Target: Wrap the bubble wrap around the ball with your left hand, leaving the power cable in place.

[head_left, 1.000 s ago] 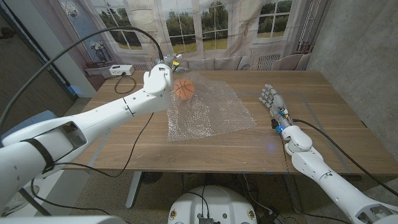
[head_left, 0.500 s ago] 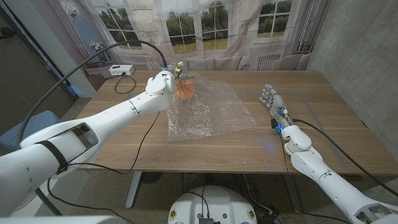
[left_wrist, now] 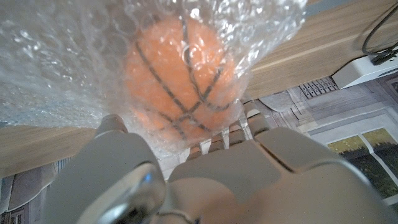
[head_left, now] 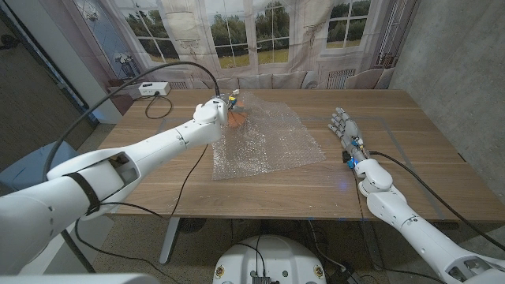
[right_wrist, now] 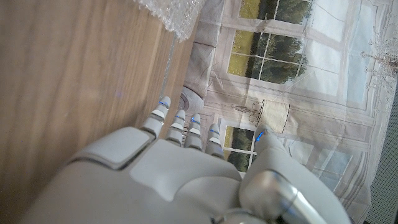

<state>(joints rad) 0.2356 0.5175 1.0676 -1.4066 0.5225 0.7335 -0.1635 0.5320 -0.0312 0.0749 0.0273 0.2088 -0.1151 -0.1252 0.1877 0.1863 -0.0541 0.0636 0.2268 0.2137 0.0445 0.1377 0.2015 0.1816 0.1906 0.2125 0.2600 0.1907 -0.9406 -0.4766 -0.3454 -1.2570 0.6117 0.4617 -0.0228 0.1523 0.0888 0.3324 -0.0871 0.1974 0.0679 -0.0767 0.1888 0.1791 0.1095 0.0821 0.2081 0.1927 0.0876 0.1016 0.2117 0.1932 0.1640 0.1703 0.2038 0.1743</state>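
- The ball, orange with black seams like a small basketball, sits at the far left corner of the bubble wrap, towards the far side of the wooden table.
- In the left wrist view the ball shows through a layer of the clear wrap, which drapes over it on the side facing the hand; the fingers reach up against that covered ball.
- In the head view the left hand is right at the ball's left and far side, touching or just beside it, and hides most of it. It is not pinching the wrap; the fingers are open rather than curled.
- The sheet runs from the ball out to the right and nearer the robot, so the loose bulk of wrap lies on the ball's right and near side, away from the hand. My judgement: the next move turns on drawing more of that sheet over or around the ball.
- The left hand is by far the nearer; the right hand hovers above the table well apart, right of the sheet, fingers extended and holding nothing.
- A black cable leads from a white power strip at the table's far left, clear of the ball.
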